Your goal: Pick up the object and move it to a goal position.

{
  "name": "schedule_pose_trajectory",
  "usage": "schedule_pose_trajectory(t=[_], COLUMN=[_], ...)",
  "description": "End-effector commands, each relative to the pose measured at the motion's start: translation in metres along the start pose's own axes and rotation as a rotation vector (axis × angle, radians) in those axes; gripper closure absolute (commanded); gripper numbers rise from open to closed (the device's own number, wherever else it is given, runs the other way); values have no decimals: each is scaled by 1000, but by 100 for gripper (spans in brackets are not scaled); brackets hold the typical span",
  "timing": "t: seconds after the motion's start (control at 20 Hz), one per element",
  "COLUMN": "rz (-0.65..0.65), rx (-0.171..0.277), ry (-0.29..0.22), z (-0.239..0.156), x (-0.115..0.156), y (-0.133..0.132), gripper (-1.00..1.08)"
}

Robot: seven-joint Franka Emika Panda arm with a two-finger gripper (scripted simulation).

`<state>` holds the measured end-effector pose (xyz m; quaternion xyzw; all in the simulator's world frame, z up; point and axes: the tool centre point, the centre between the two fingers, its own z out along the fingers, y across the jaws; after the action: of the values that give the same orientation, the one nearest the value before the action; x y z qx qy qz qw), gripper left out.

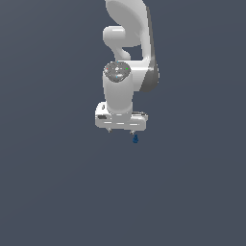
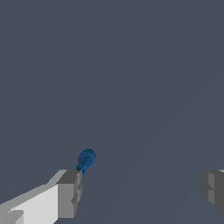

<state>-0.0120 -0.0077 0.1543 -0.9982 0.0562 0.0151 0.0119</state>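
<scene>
We see a plain dark grey-blue floor point(image 1: 53, 192) all around, flat and the same colour everywhere. The only other thing we can make out is the white robot arm point(image 1: 127, 29), which comes in from 12 o'clock in the exterior view and bends down to its round wrist. We see no box, bowl or tray in either picture, so the little thing is not inside anything.

The gripper point(image 1: 120, 130) hangs under the wrist with its two short fingers pointing down. In the wrist view the fingers point(image 2: 69, 194) stand far apart, with a wide gap of bare floor between them. They are spread wide and they hold nothing.

The object point(image 1: 135, 139) is a tiny dark-blue blob, far smaller than the gripper. In the exterior view it sits just below the finger on that view's right, at about 5 o'clock from the gripper's middle. In the wrist view we see it as a small blue drop point(image 2: 85, 159) with a rounder end and a thinner end, very near the tip of one grey finger pad. It is not between the fingers. We cannot tell if it touches that finger.
</scene>
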Motion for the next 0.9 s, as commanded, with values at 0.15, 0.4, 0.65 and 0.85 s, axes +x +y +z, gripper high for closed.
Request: schedule_pose_trajectory(t=[0.15, 0.4, 0.65, 0.85], rz=[72, 169, 288, 385], rx=[0, -1, -1, -2], ry=[1, 3, 5, 8], z=[5, 11, 18, 23], x=[-2, -6, -10, -13], y=[-5, -12, -20, -27], gripper=[-92, -92, -92, -92])
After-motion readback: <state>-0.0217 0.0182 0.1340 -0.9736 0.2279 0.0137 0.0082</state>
